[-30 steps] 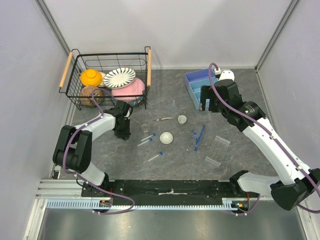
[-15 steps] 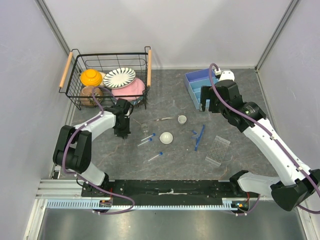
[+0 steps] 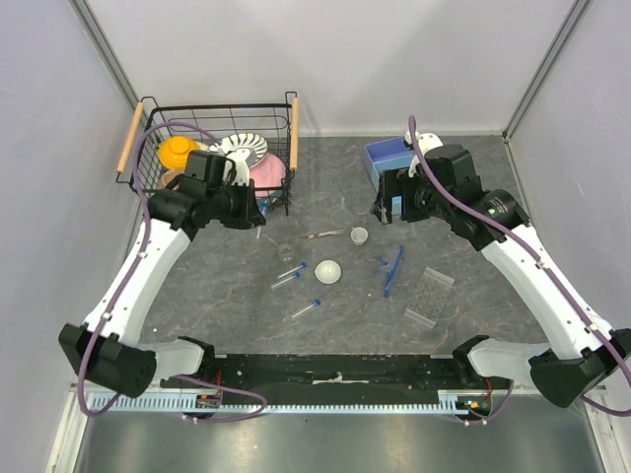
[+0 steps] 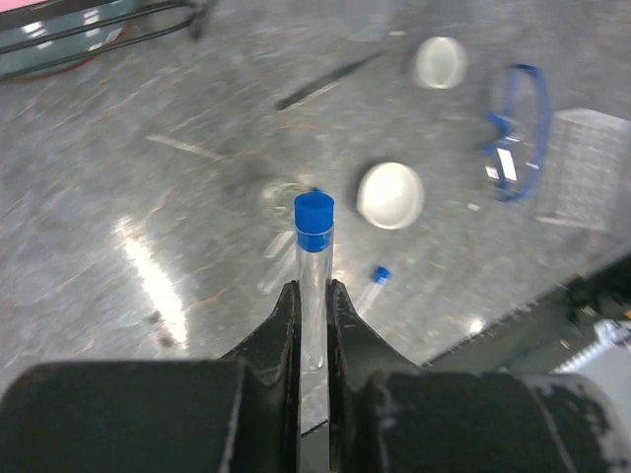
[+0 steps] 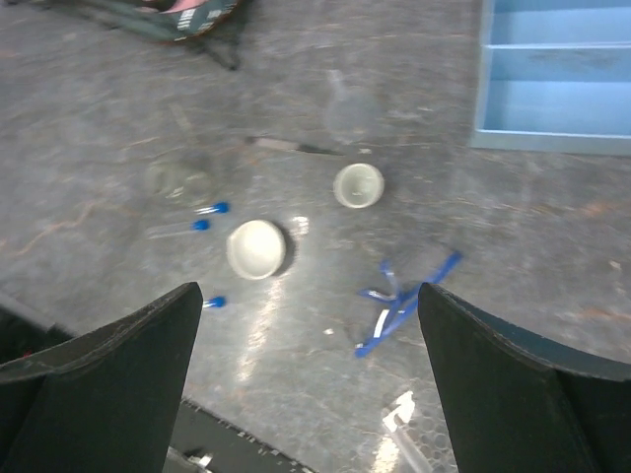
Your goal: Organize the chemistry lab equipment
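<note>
Left fingers [image 4: 286,313] were closed on a blue-capped tube [image 4: 314,258], which stood upright between them at the lower centre of the left wrist view, its cap above the tips. Beyond it on the grey table [image 4: 99,177] lay the white dome-shaped dish [image 4: 390,195], just right of the cap, and the tiny white cup [image 4: 440,61] at upper right.

Right fingers [image 5: 118,384] stood wide apart and empty at the lower corners of the right wrist view. The dish, cup and blue stick tools [image 5: 404,305] lay on the table in the gap between them.

In the top view, three loose tubes [image 3: 289,276] lay at centre, with the thin metal spatula [image 3: 325,235] just above them. The clear tube rack [image 3: 431,296] sat right of centre. The left fingers hovered beside the black wire basket [image 3: 212,158] at upper left.
</note>
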Tool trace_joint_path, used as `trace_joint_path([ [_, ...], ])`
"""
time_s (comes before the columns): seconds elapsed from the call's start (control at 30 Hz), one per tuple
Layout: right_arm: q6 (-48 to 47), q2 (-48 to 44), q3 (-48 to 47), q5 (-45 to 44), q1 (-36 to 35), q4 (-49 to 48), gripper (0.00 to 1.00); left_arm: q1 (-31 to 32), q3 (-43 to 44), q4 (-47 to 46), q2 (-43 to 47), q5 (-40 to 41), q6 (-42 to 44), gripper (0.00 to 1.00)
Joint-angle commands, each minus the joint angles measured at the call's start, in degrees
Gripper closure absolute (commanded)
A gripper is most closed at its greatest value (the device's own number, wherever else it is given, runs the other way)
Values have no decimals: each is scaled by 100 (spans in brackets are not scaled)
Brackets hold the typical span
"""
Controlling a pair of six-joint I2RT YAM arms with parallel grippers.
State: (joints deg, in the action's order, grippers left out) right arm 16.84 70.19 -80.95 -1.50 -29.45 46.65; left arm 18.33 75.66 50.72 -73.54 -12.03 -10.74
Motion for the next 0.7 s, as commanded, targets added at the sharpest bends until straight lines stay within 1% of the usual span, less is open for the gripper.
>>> trace_joint_path([
  [0.0,-164,-76,-439,1887,-8,124,2,127,221,184,366,-1827,511,98],
  [0.03,-155,-85,-422,2142,-17,90,2,214,195,132,436,-2029,538,98],
  [0.07,-137,-111,-370,2710,-17,29,2,250,186,44,480,-2362,556,98],
  [0.13,2,-208,-186,3180,-25,-182,2,407,125,-9,542,-2828,591,98],
  [0.17,56,-234,-115,3634,-25,-253,2,487,81,-44,577,-2944,626,98],
  [0.27,337,-322,201,4103,-104,-534,2,847,-103,-255,682,-3200,644,98],
  [0.33,486,-418,474,4192,-175,-744,2,1119,-183,-448,700,-3262,644,98],
  [0.5,741,-541,904,4456,-289,-1079,3,1796,-315,-791,622,-3112,617,98],
  [0.53,750,-559,940,4465,-307,-1123,4,2006,-315,-879,578,-3051,574,98],
  [0.67,742,-673,1055,4439,-351,-1141,8,2508,-271,-985,349,-2762,494,98],
])
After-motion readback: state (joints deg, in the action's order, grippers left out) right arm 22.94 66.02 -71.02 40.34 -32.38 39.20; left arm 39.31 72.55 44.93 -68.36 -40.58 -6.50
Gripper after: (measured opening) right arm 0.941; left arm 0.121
